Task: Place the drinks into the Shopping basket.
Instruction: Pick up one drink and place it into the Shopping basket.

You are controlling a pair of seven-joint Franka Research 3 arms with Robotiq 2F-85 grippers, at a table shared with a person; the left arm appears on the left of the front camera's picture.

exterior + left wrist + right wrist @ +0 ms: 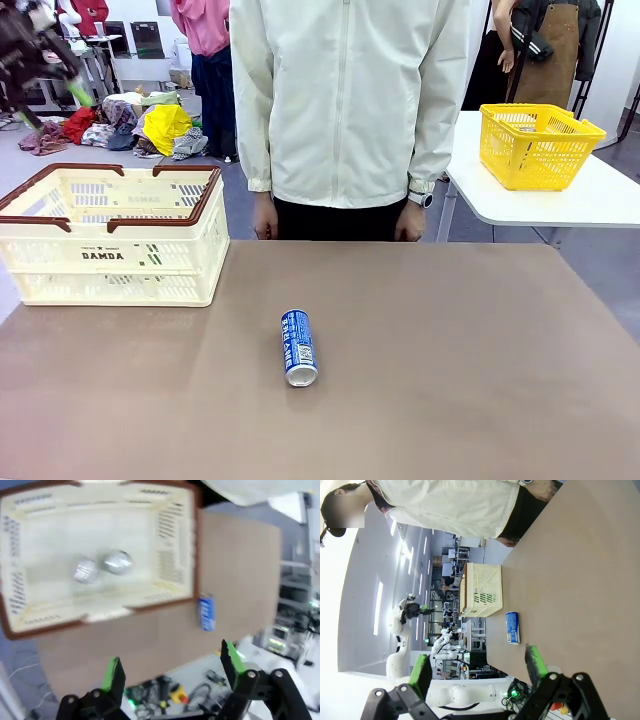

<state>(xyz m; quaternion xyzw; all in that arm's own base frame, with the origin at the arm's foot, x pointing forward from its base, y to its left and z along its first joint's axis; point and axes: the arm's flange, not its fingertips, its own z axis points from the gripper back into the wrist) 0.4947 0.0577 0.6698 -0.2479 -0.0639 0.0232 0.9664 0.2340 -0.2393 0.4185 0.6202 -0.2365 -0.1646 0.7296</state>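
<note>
Blue can (299,347) lies sideways | cream basket (110,256) reads DAMDA | left gripper (171,656) apart | right gripper (477,656) apart

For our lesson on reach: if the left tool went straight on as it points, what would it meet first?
The left tool would probably meet bare table beside the basket, not the blue can; depth is unclear, so perhaps the rim.
</note>
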